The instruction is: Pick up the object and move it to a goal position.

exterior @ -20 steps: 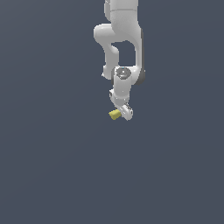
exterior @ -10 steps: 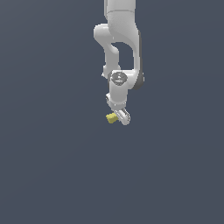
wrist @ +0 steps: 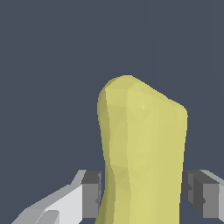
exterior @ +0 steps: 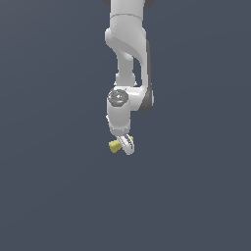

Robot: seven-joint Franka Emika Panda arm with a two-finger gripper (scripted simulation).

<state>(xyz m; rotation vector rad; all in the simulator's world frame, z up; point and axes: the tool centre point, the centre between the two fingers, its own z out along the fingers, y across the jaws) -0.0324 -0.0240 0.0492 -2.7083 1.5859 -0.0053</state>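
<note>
The object (exterior: 114, 146) is a small, plain yellow stubby piece. It sticks out of the gripper toward the exterior view's left. My gripper (exterior: 125, 145) hangs at the end of the white arm, above the dark grey floor, and is shut on the object. In the wrist view the object (wrist: 142, 144) fills the middle of the picture. A grey finger pad (wrist: 91, 192) presses on one side of it and the other finger (wrist: 199, 192) sits against the opposite side. Its lower end runs off the bottom of the picture.
The white arm (exterior: 128, 54) reaches down from the top of the exterior view. A plain dark grey floor (exterior: 49, 196) lies all around. No other objects or goal marker show.
The gripper, holding the object, has moved lower in the exterior view and slightly toward its left. The wrist has turned, and the grip has stayed shut.
</note>
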